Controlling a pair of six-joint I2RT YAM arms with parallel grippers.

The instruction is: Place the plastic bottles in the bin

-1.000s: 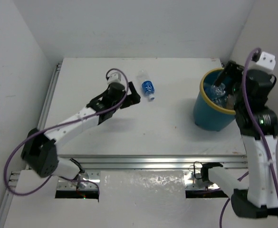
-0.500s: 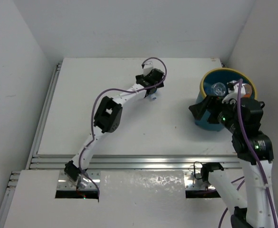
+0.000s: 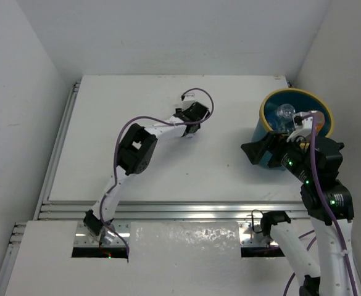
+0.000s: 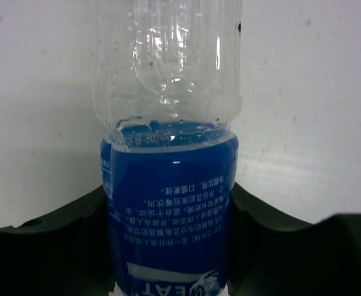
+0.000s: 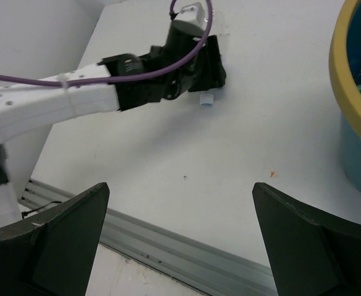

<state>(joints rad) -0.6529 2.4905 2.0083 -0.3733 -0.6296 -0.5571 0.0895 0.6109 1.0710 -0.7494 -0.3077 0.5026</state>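
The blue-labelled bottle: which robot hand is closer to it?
Left. The left gripper clasps the blue-labelled bottle between its fingers; the right gripper hangs open across the table, beside the bin.

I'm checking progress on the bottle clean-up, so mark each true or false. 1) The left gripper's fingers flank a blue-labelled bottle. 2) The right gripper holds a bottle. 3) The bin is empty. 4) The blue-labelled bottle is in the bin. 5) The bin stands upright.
1) True: the left gripper has the blue-labelled bottle between its fingers.
2) False: the right gripper is open with nothing between its fingers.
3) False: the bin holds at least one clear bottle.
4) False: it lies on the table, well left of the bin.
5) True: its yellow rim faces up.
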